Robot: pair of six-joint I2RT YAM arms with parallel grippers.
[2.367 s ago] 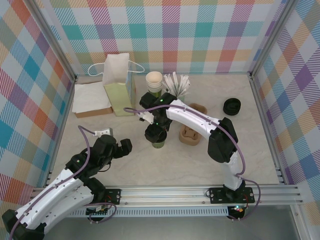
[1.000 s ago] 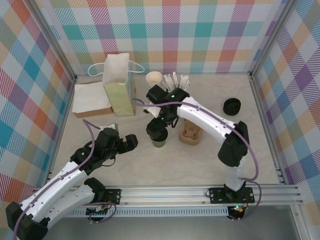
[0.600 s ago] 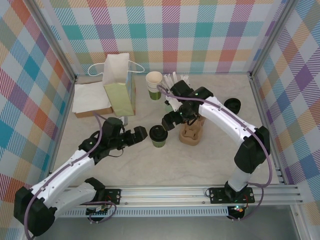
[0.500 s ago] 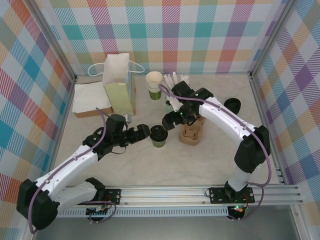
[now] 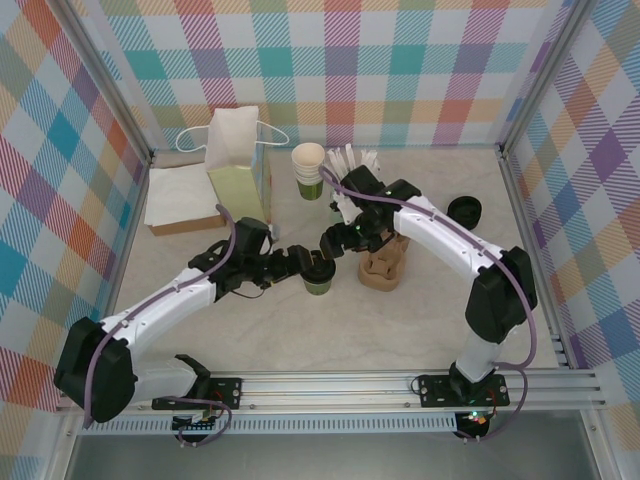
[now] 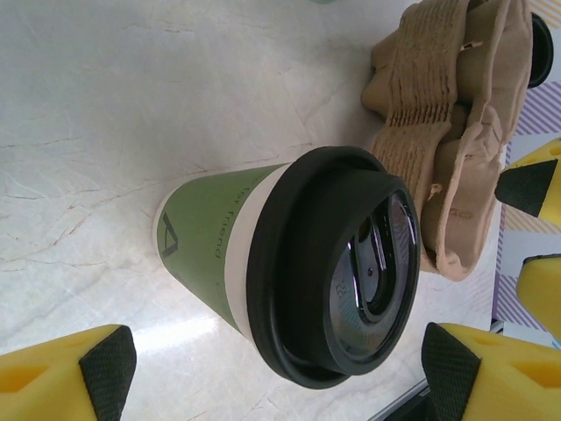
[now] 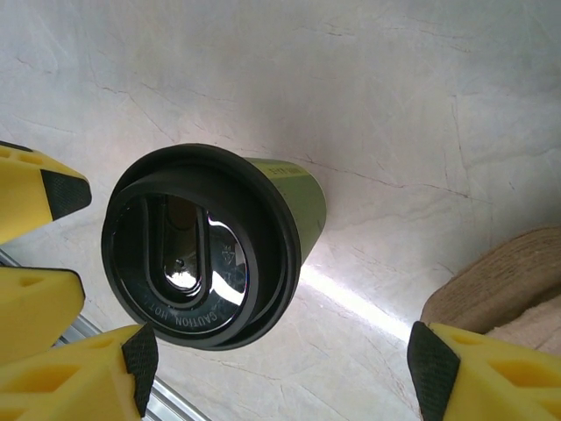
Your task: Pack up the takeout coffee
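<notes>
plaid walls [image 5: 400, 60] box in a pale marbled counter [image 5: 400, 330], and the cardboard carrier [image 5: 385, 265] near its middle is the thing to steer by. the takeout coffee [image 5: 319, 274] stands upright on the counter just beside the carrier, on its left in the top view, not touching it. its black lid [image 6: 351, 272] is already seated on the rim, so the capping looks done.

the left claw [image 5: 300, 264] reaches in from the side away from the carrier. in its wrist view the jaws stand wide with the cup between them and clear of both pads, so it has hold of nothing. the right claw [image 5: 336, 243] hangs over the cup just off the carrier's left end, jaws likewise spread wide around the lid, gripping nothing.

as i judge it, the packing proper is not yet done. the cup sits in no well of the carrier, and the wells that show look empty. nor is it in the paper bag [image 5: 238, 165], which stands well apart from the carrier, back and to its left. what is left is to grip the cup, lift it and set it into its place.
</notes>
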